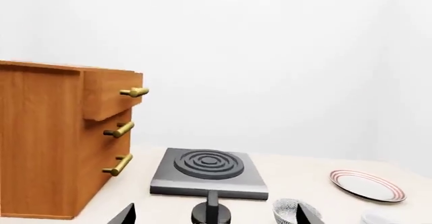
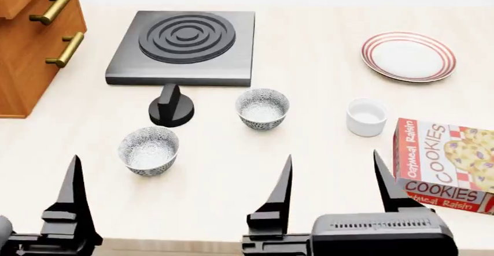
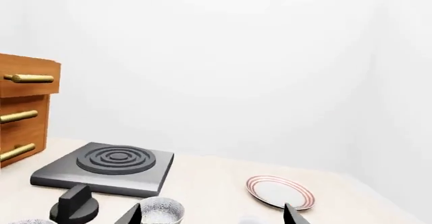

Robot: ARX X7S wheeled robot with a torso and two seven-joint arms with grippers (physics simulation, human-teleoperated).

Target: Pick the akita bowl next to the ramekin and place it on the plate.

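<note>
Akita bowl (image 2: 262,108) beyond the right gripper (image 2: 332,181), jaws wide apart, empty

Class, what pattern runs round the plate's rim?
Thin red concentric rings on the white plate; clearest in the head view.

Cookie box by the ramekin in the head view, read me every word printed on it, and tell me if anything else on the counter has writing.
"COOKIES" on the front face of the cookie box, large letters.
"Oatmeal Raisin" beside it on the same face, running up the box.
"COOKIES" again on the box's lower side panel.
"Oatmeal Raisin" on that side panel too, small and partly cut off.
No other readable text in any view.
</note>
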